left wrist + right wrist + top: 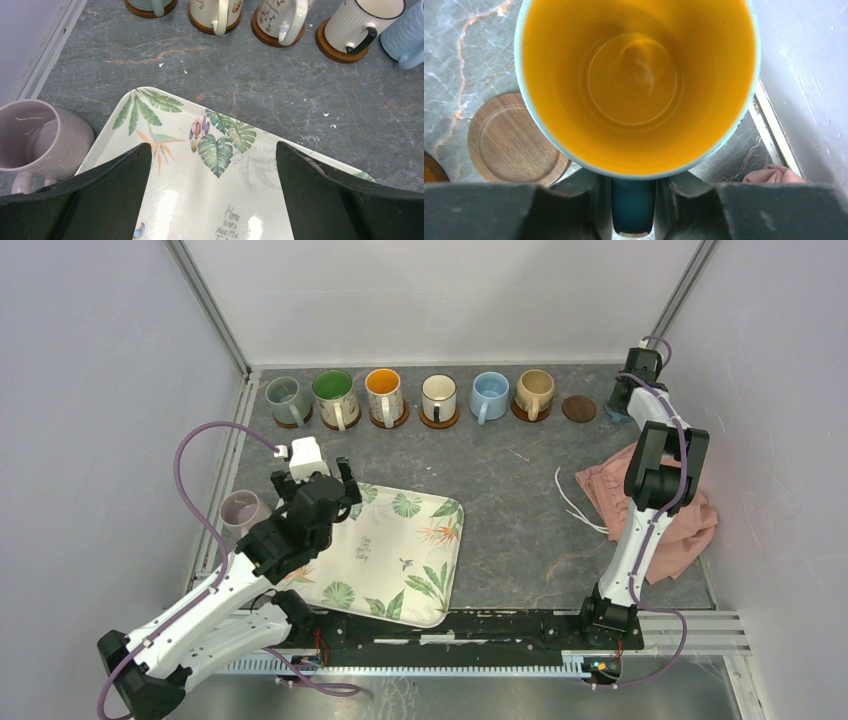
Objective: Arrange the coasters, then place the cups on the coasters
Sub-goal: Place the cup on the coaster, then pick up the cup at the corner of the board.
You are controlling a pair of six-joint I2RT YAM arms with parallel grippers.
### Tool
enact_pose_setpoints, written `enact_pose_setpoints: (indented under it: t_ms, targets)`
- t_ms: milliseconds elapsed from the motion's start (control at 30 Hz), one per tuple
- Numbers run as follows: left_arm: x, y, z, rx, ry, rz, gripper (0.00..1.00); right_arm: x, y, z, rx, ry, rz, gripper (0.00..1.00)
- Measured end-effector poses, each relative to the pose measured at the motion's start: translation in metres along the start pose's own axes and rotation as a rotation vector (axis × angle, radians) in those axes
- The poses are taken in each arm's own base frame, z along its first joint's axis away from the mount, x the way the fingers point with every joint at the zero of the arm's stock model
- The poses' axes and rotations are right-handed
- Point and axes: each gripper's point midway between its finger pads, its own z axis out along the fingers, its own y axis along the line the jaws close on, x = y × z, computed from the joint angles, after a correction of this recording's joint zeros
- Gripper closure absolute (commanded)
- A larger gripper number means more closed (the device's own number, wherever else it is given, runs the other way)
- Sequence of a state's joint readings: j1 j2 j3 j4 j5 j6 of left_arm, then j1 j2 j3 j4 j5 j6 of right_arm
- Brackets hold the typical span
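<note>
Grey table (500, 502): coasters (578, 408), tray (395, 565), cloth (692, 530), pink mug (240, 512).

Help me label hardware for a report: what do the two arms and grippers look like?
The left arm and right arm have white tubular links, black joint housings and a loose purple cable each. The left gripper and right gripper have broad, matte dark wedge-shaped fingers.

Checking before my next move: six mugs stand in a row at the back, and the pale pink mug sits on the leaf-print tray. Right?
Not quite. The pale pink mug stands on the table beside the leaf-print tray, off its left edge, not on it; the left wrist view shows this. The rest holds.
</note>
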State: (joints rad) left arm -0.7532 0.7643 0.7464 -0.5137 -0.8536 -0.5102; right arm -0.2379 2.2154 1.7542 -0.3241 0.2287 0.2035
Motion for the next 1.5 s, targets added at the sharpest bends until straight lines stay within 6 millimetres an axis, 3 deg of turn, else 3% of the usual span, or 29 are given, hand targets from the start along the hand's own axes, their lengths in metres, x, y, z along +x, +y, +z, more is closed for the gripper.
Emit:
enact_pose_setpoints:
  t_ms: [200,433,667,800,1033,1300,1500]
  targets:
    - [0.000,0.000,0.000,0.000,0.000,0.000,0.00,-0.007,0.001,0.000,-0.002,-0.026,0.014,0.38]
    - [0.000,0.000,0.000,0.000,0.001,0.001,0.00,-0.015,0.001,-0.005,-0.005,-0.046,0.021,0.21]
    - [0.000,0.000,0.000,0.001,0.001,0.001,0.00,-0.035,-0.002,-0.034,-0.014,-0.094,0.043,0.02]
    - [0.000,0.000,0.000,0.001,0.002,0.001,0.00,-0.040,-0.003,-0.059,-0.024,-0.120,0.051,0.02]
    - [0.007,0.004,-0.001,-0.014,0.024,0.004,0.00,-0.022,0.001,-0.107,-0.053,-0.133,0.044,0.02]
    - [0.020,0.015,0.000,-0.090,0.096,0.005,0.00,0.013,0.043,-0.165,-0.179,-0.163,-0.010,0.02]
    - [0.025,0.058,0.013,-0.262,0.165,-0.025,0.00,0.050,0.101,-0.209,-0.357,-0.183,-0.099,0.02]
